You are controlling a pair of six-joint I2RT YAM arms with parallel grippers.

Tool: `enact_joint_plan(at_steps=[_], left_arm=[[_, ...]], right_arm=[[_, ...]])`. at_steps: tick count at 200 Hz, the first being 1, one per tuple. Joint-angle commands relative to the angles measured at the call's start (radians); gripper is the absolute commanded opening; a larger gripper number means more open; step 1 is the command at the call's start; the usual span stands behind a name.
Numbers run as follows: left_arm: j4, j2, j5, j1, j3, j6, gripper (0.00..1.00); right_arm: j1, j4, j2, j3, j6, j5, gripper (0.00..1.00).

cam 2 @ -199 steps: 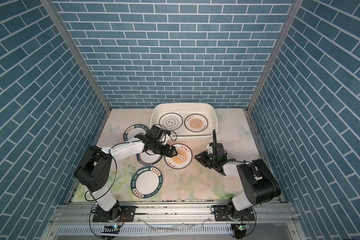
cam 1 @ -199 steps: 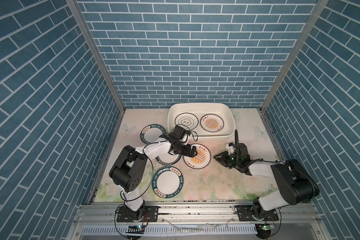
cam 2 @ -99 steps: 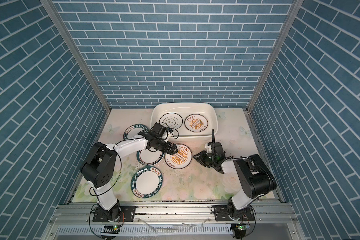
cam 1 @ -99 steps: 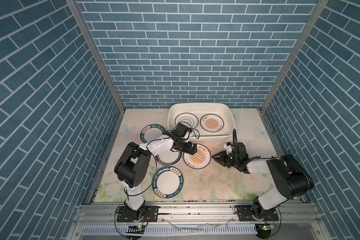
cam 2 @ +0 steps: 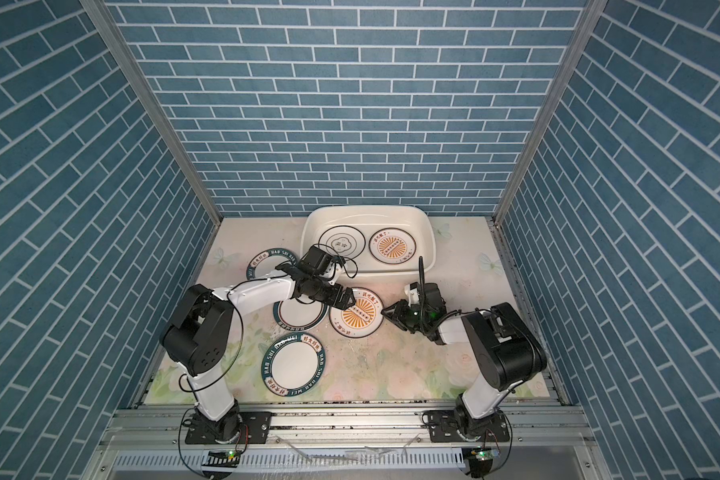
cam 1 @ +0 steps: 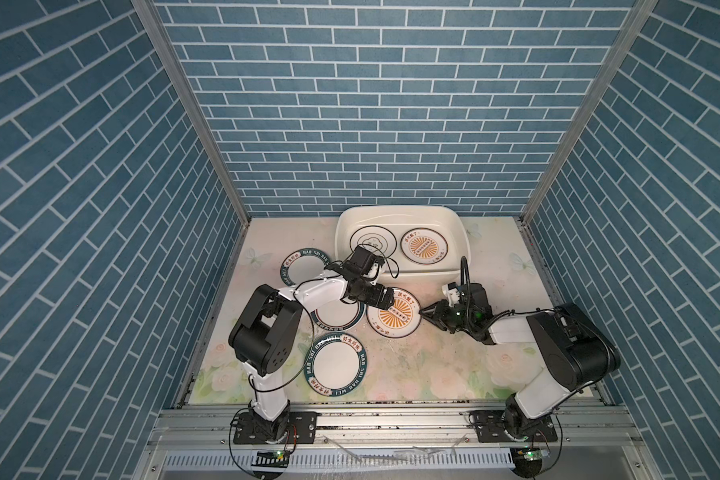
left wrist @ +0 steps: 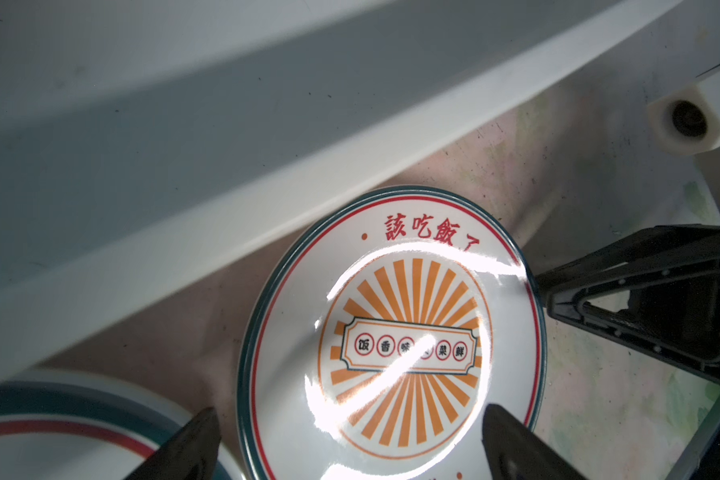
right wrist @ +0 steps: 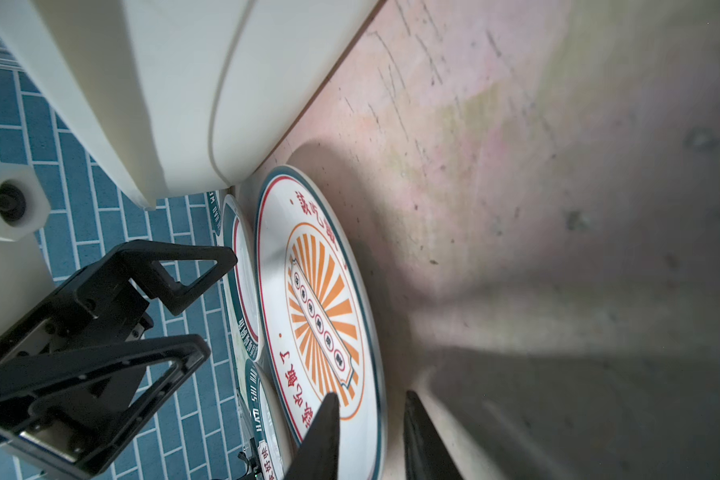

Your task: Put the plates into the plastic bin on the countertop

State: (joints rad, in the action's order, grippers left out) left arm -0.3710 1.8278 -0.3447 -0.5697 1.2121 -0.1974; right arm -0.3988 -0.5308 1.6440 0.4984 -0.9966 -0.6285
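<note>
- Countertop bears everything, and the plastic bin sits at its far centre.
- Inside the bin lie the ringed plate on the left and the binned sunburst plate on the right.
- Outside it lie the far-left lettered plate, the letter-rimmed plate under my left arm, the near lettered plate and the loose sunburst plate, just near of the bin.
- My left gripper hangs over the loose sunburst plate's left edge, jaws wide apart.
- My right gripper straddles its right rim, jaws slightly apart.

Bin rear of countertop; two plates inside abreast; four plates before it, toward left.
</note>
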Motion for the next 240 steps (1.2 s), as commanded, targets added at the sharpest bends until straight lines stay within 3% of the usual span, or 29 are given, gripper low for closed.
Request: enact_joint_plan(at_steps=[1,78,181,240], left_arm=[[-0.016,0.030,-0.015,-0.007,-0.002,-0.002,1.00],[-0.021,0.064,-0.055,-0.008,0.008,-0.023,1.00],[-0.005,0.079,-0.168,-0.009,0.016,-0.057,1.00],[0.009,0.067,-0.220,-0.010,0.009,-0.060,1.00]], right_arm=[[-0.009,0.005,0.019,0.023,-0.012,-0.010,0.27],[-0.032,0.195,0.004,0.081,0.089,0.033,0.25],[-0.033,0.146,-0.048,0.027,0.073,0.044,0.14],[-0.032,0.107,-0.049,-0.001,0.061,0.027,0.15]])
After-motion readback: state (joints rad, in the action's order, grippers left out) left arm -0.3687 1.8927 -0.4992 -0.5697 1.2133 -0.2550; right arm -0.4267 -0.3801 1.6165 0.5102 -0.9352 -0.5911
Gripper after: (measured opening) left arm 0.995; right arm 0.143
